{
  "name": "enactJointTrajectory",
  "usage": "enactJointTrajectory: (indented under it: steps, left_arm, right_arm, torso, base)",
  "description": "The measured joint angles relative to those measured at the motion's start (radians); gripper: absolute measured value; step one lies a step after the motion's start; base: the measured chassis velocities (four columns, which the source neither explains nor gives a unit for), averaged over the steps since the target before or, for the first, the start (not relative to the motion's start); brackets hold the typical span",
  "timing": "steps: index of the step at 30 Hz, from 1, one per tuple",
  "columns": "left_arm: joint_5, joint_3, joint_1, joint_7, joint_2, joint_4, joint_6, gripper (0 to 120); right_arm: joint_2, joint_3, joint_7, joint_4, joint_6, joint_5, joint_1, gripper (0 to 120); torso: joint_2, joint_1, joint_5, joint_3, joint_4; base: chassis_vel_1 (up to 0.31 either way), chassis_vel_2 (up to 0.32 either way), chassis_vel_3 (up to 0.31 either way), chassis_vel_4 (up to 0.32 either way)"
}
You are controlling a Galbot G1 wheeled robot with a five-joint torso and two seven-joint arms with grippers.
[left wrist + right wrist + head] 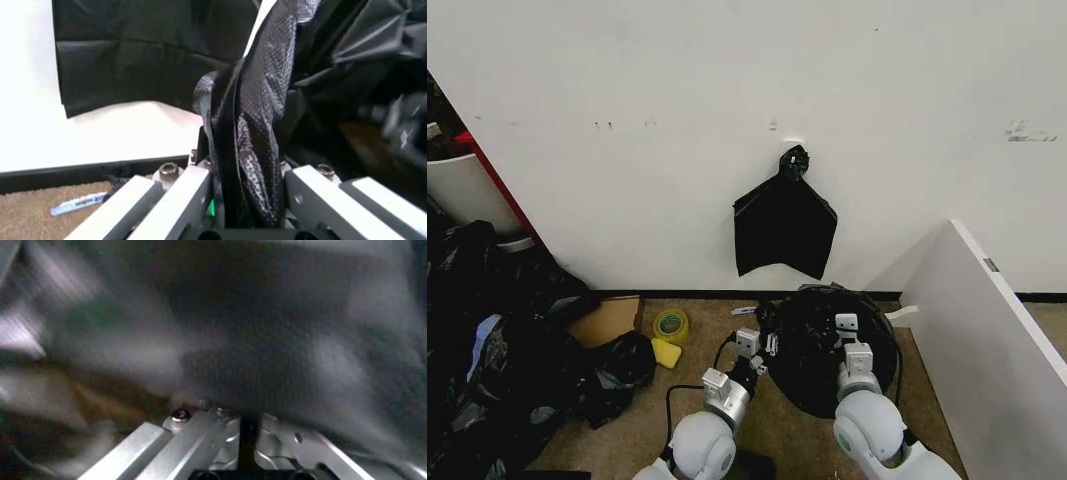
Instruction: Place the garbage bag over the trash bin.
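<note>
We judge the job well along: the garbage bag sits on the floor by the wall, draped over what must be the trash bin, our left tool clamped on its edge, while we cannot tell the right tool's grip.

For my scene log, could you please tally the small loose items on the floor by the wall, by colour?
Yellow: 2, tape roll and yellow wedge
Brown: 1, cardboard piece
Blue and white: 1, small tool
Total: 4
</note>
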Motion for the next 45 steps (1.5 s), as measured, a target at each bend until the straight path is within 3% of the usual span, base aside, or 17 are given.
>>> enactJointTrajectory:
  steps: [8,17,23,27,28,30,34,39,45]
  left_arm:
    - [-0.047,0.010,0.003,-0.007,-0.009,-0.037,0.035,1]
    - [-0.042,0.009,0.012,-0.003,0.013,-0.062,0.041,1]
    - [0.017,0.002,0.002,0.012,0.019,-0.043,0.011,1]
    - [0.062,-0.005,-0.012,0.021,0.020,-0.006,-0.021,1]
    - [0.074,-0.008,-0.019,0.024,0.020,0.007,-0.029,1]
    - [0.077,-0.009,-0.022,0.025,0.021,0.012,-0.032,1]
    - [0.087,-0.013,-0.029,0.028,0.026,0.024,-0.042,1]
    - [0.095,-0.017,-0.030,0.030,0.032,0.022,-0.045,1]
    - [0.100,-0.023,-0.023,0.046,0.039,-0.005,-0.059,1]
  right_arm:
    - [0.058,-0.022,-0.052,-0.124,0.105,-0.261,0.039,0]
    - [0.062,0.012,-0.031,-0.233,0.062,-0.229,0.098,0]
    - [0.045,0.034,-0.042,-0.204,0.048,-0.076,0.109,0]
    - [0.018,0.024,-0.040,-0.105,-0.002,0.086,0.081,0]
    - [0.000,0.016,-0.020,-0.039,-0.065,0.185,0.059,0]
    - [-0.008,0.014,-0.007,-0.007,-0.094,0.226,0.050,0]
    - [-0.043,0.016,0.078,0.129,-0.286,0.442,0.033,0]
    - [-0.065,0.013,0.132,0.153,-0.401,0.566,0.044,0]
    - [-0.077,-0.025,0.139,0.083,-0.432,0.568,0.069,0]
  torso:
    - [0.000,0.000,0.0002,0.000,0.0001]
    - [0.000,0.000,0.0003,0.000,0.0001]
    - [0.000,0.000,0.0002,0.000,0.0001]
    - [0.000,0.000,0.0003,0.000,0.0001]
    - [0.000,0.000,0.0002,0.000,0.0000]
    - [0.000,0.000,0.0002,0.000,-0.0001]
    - [0.000,0.000,0.0002,0.000,0.0000]
    - [0.000,0.000,0.0003,0.000,0.0000]
    - [0.000,0.000,0.0002,0.000,0.0001]
  base:
    - [0.000,0.000,0.000,0.000]
    - [0.000,0.000,0.000,0.000]
    - [0.000,0.000,0.000,0.000]
    - [0.000,0.000,0.000,0.000]
    - [0.000,0.000,0.000,0.000]
    - [0.000,0.000,0.000,0.000]
    - [0.000,0.000,0.000,0.000]
    - [0.000,0.000,0.000,0.000]
    - [0.000,0.000,0.000,0.000]
